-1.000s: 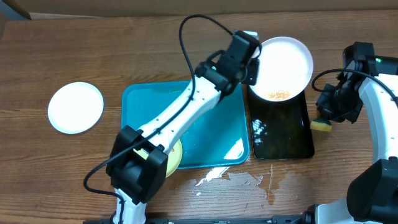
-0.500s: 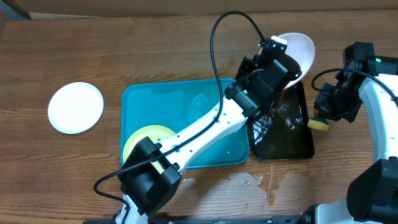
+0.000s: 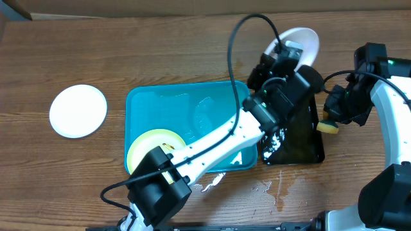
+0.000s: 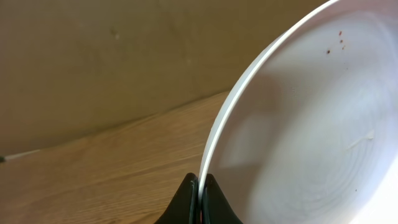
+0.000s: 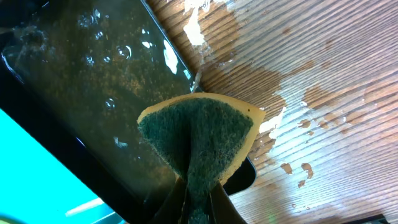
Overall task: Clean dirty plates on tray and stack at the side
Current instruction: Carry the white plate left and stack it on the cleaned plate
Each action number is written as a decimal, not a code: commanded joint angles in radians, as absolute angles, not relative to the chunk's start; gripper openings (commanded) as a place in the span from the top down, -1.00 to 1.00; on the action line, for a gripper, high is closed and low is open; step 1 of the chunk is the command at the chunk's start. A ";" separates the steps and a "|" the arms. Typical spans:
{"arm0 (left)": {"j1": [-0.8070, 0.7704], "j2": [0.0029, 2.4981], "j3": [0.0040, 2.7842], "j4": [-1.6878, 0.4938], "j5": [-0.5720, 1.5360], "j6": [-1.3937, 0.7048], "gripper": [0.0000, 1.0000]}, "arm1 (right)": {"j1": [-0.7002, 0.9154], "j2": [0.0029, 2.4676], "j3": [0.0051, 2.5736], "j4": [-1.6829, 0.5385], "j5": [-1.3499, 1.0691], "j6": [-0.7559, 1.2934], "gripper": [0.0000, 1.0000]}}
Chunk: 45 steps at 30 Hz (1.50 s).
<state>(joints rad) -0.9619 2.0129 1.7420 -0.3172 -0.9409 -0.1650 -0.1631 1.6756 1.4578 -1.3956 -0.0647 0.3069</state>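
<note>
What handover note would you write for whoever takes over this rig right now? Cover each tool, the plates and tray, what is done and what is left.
Left tool: shut on the rim of the held white plate, tilted over the black tray; a few specks show on it.
Right tool: shut on the sponge, at the black tray's right edge.
The yellow plate lies in the turquoise tray; the second white plate sits on the table to its left.
Done: one plate set aside.
Left: finish the held plate, clean the yellow one, stack all three.
</note>
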 commanded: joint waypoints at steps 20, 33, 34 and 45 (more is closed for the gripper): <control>-0.934 2.004 1.770 -0.418 -0.831 -0.311 0.92 | -0.165 1.674 1.452 -1.395 -0.078 0.310 0.90; -0.498 1.913 1.771 -0.750 0.007 -0.496 0.92 | -0.164 1.674 1.452 -1.378 -0.130 0.306 0.91; -0.442 1.900 1.771 -0.786 0.063 -0.496 0.92 | -0.164 1.674 1.452 -1.377 -0.131 0.306 0.91; 0.224 1.861 1.766 -1.164 0.062 -0.506 0.92 | -0.164 1.674 1.452 -1.370 -0.133 0.306 0.91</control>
<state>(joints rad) 0.0914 1.8904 1.7493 -1.1233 0.0566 -0.4862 -0.1631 1.6756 1.4567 -1.3758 -0.1265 0.3092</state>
